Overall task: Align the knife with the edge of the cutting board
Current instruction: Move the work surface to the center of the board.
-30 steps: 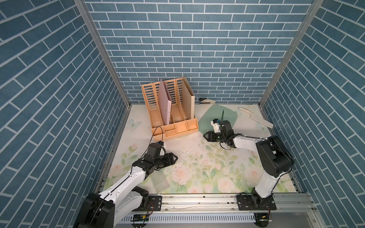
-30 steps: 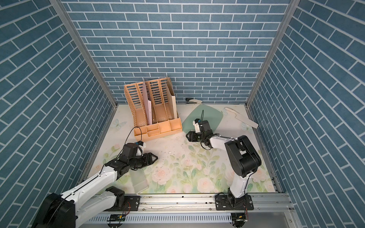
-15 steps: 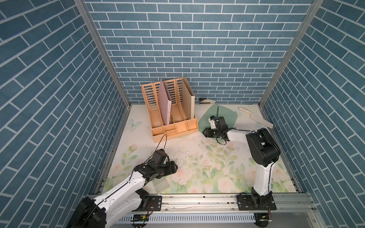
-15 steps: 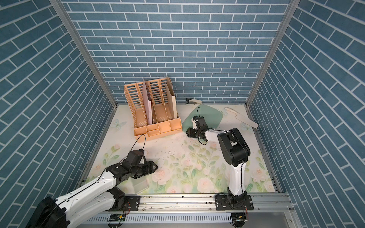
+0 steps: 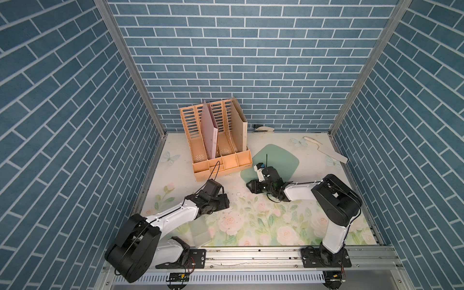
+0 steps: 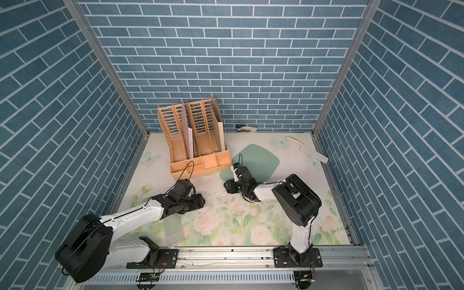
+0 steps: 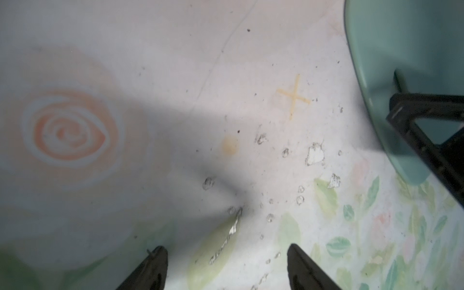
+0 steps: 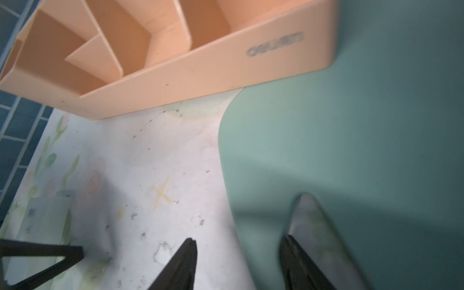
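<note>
Here, in both top views, the knife [image 5: 326,150] lay at the far right corner of the mat [image 5: 173,175], well apart from the board [image 5: 276,157], its long axis slanting from far handle to nearer blade. The right gripper [image 5: 251,187], at the board's near-left corner, was farther back than the left gripper [image 5: 225,200]; the knife lay beyond it, rightward. Left wrist: jaws parted, empty. Right wrist, blurred: jaws parted, seemingly straddling the board's edge, gripping nothing.

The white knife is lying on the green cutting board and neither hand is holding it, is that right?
Not on the board. In both top views the knife lies on the floral mat by the right wall, apart from the cutting board. The rest stands: neither the left hand nor the right hand holds it.
</note>
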Motion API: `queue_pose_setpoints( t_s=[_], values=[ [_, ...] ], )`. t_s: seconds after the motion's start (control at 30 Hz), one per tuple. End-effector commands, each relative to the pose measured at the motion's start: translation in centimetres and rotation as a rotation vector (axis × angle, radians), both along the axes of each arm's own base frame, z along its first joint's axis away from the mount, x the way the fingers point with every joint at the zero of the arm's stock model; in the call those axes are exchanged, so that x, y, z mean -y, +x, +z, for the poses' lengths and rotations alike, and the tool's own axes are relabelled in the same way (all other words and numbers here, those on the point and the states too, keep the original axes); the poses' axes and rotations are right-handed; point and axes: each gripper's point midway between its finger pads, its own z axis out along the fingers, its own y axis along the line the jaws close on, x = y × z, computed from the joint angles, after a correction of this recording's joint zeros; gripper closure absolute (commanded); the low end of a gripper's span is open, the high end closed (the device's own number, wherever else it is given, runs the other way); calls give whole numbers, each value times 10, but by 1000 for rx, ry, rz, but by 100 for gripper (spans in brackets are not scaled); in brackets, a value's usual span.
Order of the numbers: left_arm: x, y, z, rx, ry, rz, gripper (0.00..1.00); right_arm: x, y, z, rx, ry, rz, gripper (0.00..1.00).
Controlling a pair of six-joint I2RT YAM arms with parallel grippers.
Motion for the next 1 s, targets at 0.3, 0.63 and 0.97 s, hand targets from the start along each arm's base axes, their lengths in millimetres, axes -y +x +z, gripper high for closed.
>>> queue_pose_setpoints(
  t_s=[0.3, 0.63, 0.97],
  values=[
    [-36, 13, -2, 14, 60, 107, 23, -100, -104, -2, -230, 193, 181, 43],
    [-30, 8, 23, 56, -43, 97, 22, 0, 1, 52, -34, 139, -21, 37],
    [-15, 9, 12, 2, -104, 84, 18, 162, 115, 2, -143, -47, -333, 34]
  ],
)
